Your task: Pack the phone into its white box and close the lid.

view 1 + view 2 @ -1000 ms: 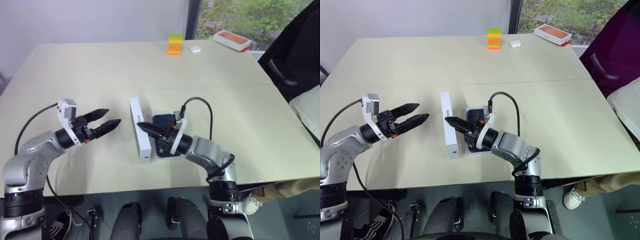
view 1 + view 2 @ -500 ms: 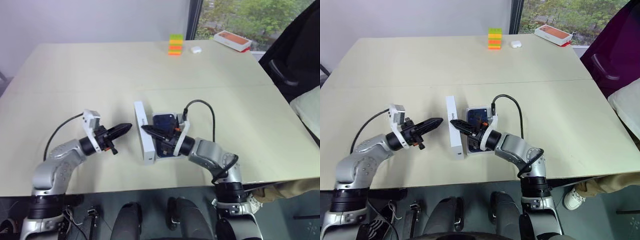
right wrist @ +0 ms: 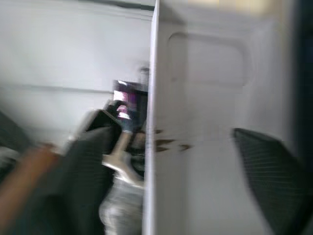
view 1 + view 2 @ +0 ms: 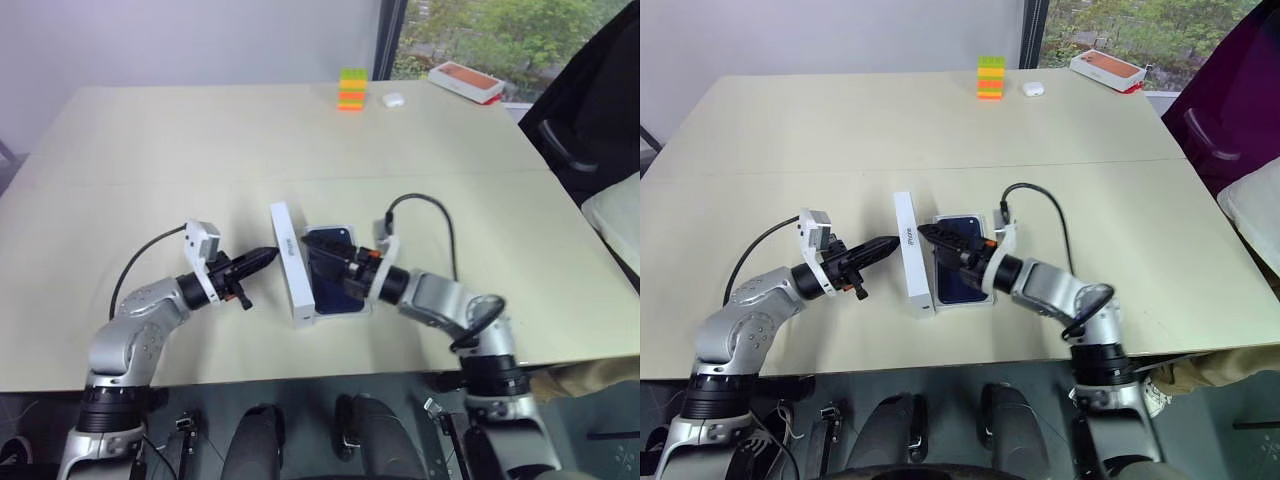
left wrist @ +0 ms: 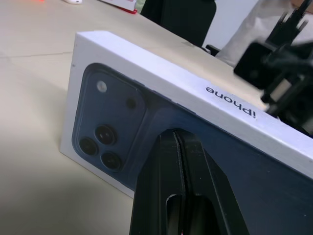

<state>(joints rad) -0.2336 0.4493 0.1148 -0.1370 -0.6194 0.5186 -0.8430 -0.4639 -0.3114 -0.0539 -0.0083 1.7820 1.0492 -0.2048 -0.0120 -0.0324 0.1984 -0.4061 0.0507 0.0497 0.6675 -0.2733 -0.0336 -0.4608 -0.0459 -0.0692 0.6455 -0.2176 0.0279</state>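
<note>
Looking down from the head: risking a toppled lid (image 4: 290, 262), propped on one long edge on the table (image 4: 150, 150) just left of the white box (image 4: 340, 312) and likely tipping the wrong way, away from the box, under an uneven shove. Finding the phone (image 4: 335, 270) lying flat inside that box, back up, near the table's near edge. Reaching in level from the left with the left gripper (image 4: 262, 258), its two fingers pressed together on nothing, tips meeting the lid's outer face. Drawing back to the right with the right gripper (image 4: 945, 248), held over the phone and moving away from the lid's hollow side. Looking along the left wrist: confirming the closed fingers (image 5: 177, 147), touching or nearly touching the printed phone picture, pushing rather than gripping, so risking a slide along the table instead of a clean tilt. Looking along the right wrist: seeing the fingers (image 3: 264, 166) spread wide with the lid's thin white wall between them, gripping nothing yet, and risking a crooked bite on closing, or a lid dropping askew onto the box rim and jamming against the phone.
</note>
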